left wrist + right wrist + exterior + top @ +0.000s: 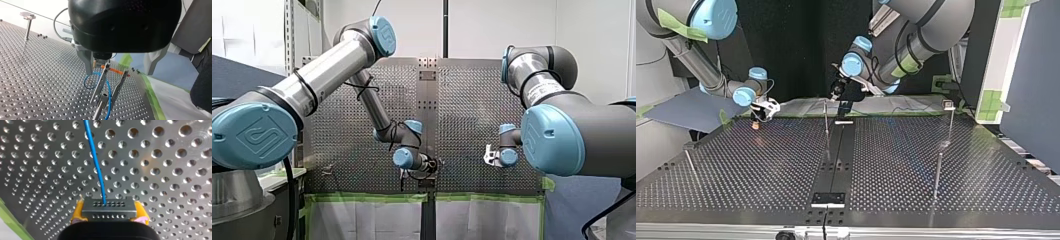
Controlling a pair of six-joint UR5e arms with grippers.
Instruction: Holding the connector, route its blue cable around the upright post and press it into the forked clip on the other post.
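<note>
R gripper (109,211) clamps the grey connector (109,206) over the perforated table (175,157); L gripper (103,102), fingers (99,85) apart, straddles the post (98,111), so keep the blue cable (96,162) lightly taut to hug it.

My left claw (103,98) hangs with fingers (100,85) parted; my right claw (109,216) clamps the connector (109,207).

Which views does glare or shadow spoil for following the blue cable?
Right wrist view: table glints, but the blue cable stands out from the connector. Left wrist view: its loop reads plainly. Top view: table dark, cable not discernible.
</note>
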